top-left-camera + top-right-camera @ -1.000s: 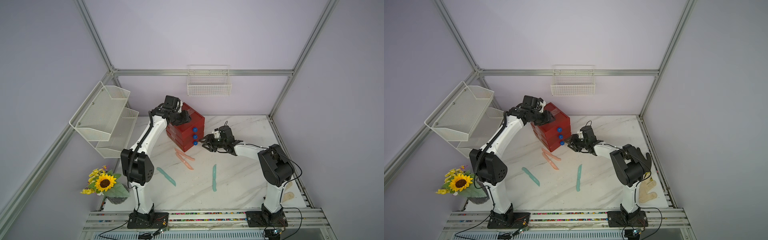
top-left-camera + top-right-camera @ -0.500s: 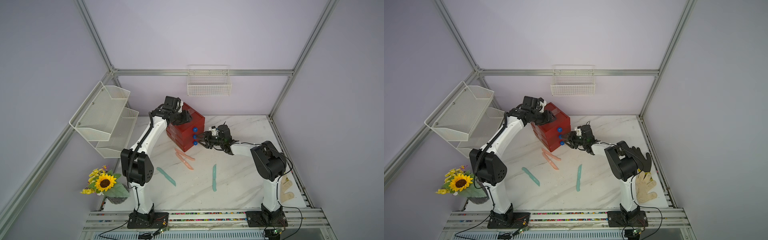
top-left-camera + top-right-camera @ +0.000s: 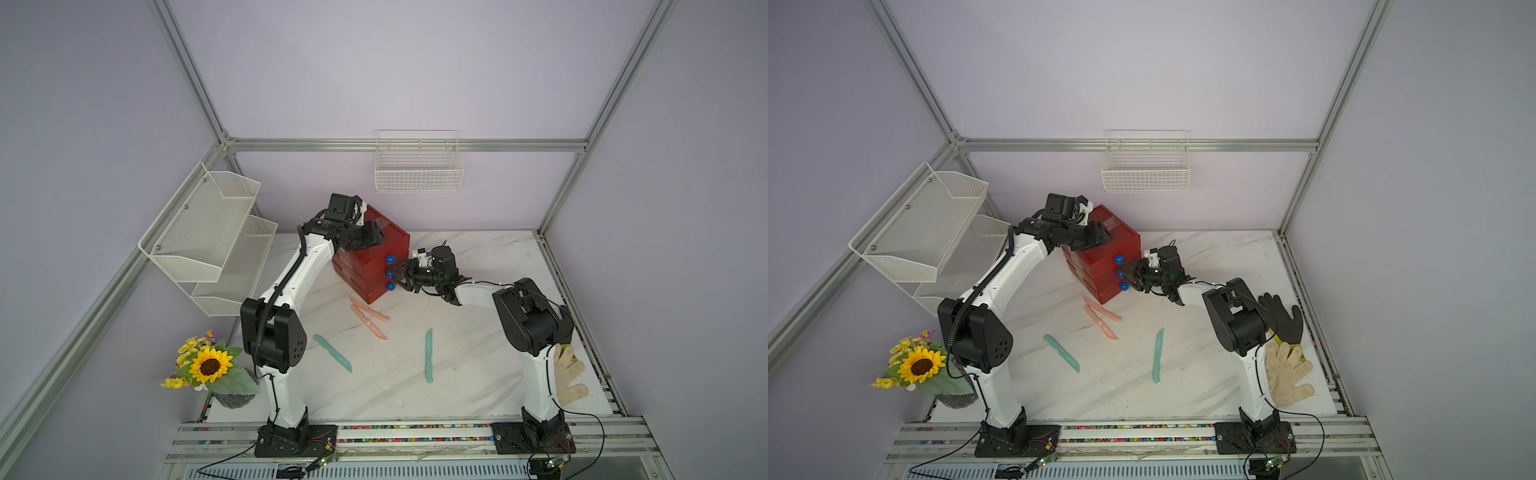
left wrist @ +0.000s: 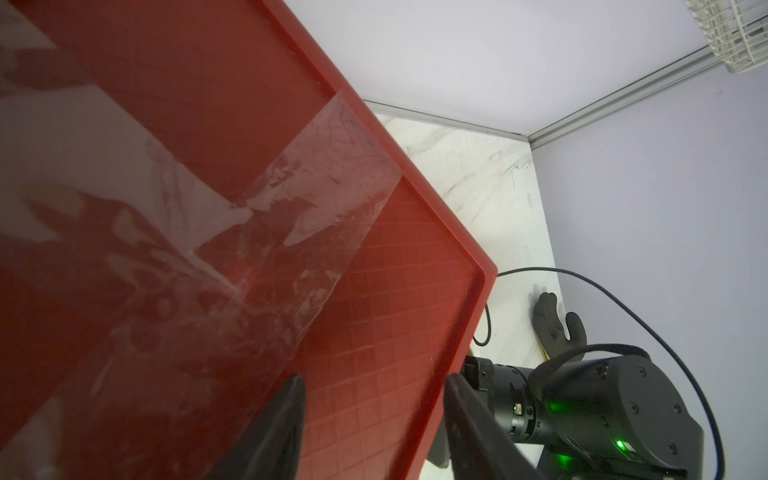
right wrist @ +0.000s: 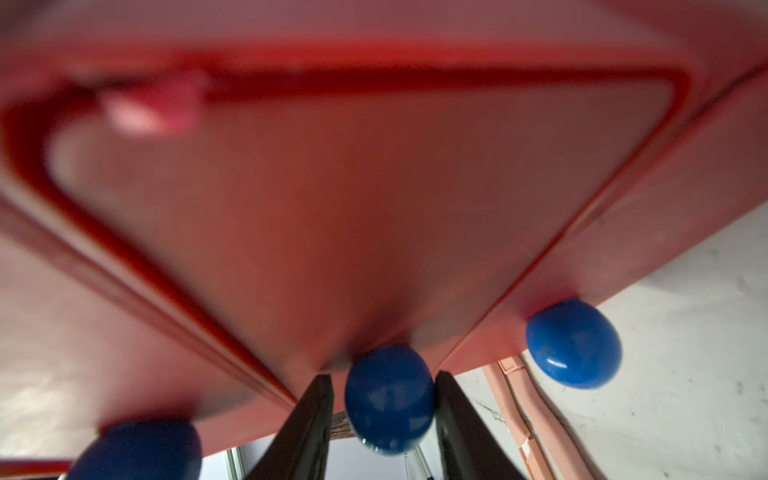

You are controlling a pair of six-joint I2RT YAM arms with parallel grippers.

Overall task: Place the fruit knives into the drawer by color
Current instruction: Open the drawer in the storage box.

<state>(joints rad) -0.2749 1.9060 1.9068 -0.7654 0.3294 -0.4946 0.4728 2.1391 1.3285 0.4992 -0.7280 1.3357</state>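
Marble tabletop (image 3: 478,386), boxy red blue-knobbed drawer (image 3: 365,270)

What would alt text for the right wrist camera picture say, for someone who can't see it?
Close-up of the middle blue knob on a red drawer chest, flanked closely by two black gripper fingers. Two more blue knobs sit either side, and salmon-pink knives lie on the white table beyond.

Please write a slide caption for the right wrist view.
Right gripper straddles the middle blue knob of the red drawer chest.
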